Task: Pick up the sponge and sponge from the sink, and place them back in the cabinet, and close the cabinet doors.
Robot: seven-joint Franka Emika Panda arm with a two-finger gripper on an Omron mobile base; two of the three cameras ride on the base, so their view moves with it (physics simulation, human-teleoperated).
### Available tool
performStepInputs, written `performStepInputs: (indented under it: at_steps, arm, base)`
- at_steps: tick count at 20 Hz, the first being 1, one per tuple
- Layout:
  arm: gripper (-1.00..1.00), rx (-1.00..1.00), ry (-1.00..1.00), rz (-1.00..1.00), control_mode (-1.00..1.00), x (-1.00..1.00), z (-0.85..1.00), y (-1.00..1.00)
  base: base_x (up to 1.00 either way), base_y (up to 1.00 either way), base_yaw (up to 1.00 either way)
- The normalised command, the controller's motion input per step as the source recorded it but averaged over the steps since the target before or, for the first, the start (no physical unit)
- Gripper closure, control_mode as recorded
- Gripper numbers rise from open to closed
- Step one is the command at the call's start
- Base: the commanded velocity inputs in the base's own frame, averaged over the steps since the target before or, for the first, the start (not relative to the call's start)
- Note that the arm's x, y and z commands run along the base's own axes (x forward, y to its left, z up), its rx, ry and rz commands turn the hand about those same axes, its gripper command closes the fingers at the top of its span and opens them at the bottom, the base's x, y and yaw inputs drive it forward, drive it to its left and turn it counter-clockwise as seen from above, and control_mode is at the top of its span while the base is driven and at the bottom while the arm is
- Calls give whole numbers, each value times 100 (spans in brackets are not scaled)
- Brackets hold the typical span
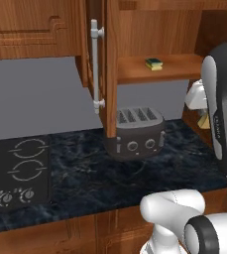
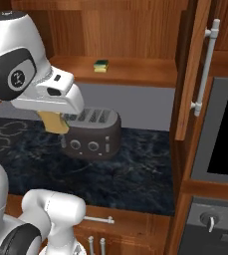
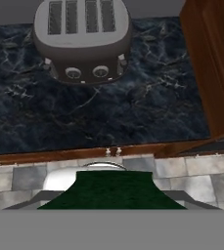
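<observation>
Hand view shows the gripper point(image 3: 112, 205) pinching a sponge point(image 3: 114, 190), green face toward the toaster, above the counter's front edge. Beyond it the toaster point(image 3: 83, 41) stands on the dark marble counter point(image 3: 108, 114). In the base views, a second sponge point(image 1: 153, 63) lies on the open cabinet's shelf point(image 1: 135, 72).

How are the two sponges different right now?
One sponge lies flat on the cabinet shelf, green face up, touching no gripper; the held sponge is clamped in the gripper above the counter, near the toaster, not yet shelved. Both are small, dark green and yellow.
</observation>
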Motion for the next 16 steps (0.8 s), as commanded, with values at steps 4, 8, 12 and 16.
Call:
performStepInputs:
  at_steps: [4, 8, 12, 16]
  arm:
    - [100, 0, 0, 0, 100, 0, 0, 0]
    - [100, 0, 0, 0, 100, 0, 0, 0]
    - [100, 0, 0, 0, 100, 0, 0, 0]
    - [100, 0, 0, 0, 100, 0, 0, 0]
  base:
    - [25, -13, -12]
    - [60, 0, 1]
    - [81, -12, 3]
    - [45, -33, 7]
